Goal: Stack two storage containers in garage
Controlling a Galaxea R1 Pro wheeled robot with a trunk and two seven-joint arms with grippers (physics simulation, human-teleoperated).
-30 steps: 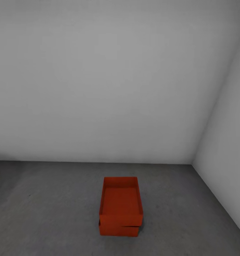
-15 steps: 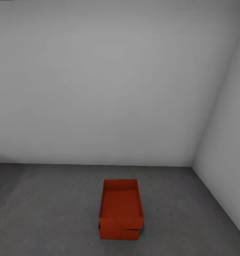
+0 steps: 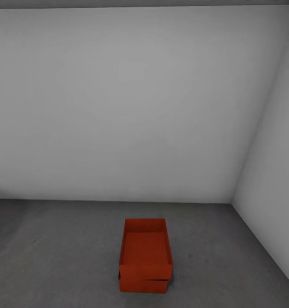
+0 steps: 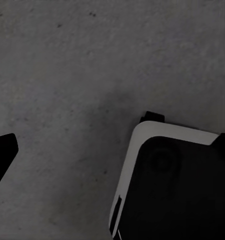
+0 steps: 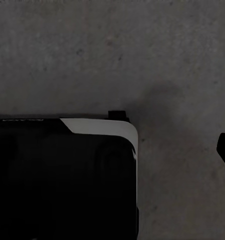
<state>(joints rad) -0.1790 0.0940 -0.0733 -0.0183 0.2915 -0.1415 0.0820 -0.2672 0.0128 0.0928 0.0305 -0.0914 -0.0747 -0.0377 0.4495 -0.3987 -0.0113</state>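
Resting stacked, two storage containers (image 3: pixel 145 256), long axes toward wall (image 3: pixel 119 107)

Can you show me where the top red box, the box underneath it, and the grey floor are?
top container (image 3: pixel 145 248): head view, on its inner bottom.
bottom container (image 3: pixel 143 286): head view, on its front wall below the top one.
floor (image 3: pixel 54 252): head view, on bare grey surface left of the stack.

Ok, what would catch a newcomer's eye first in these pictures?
The bright orange-red upper container stacked slightly askew on the lower container, the only colour in the room. They sit on the dark grey floor, near the corner of bare white-grey walls.
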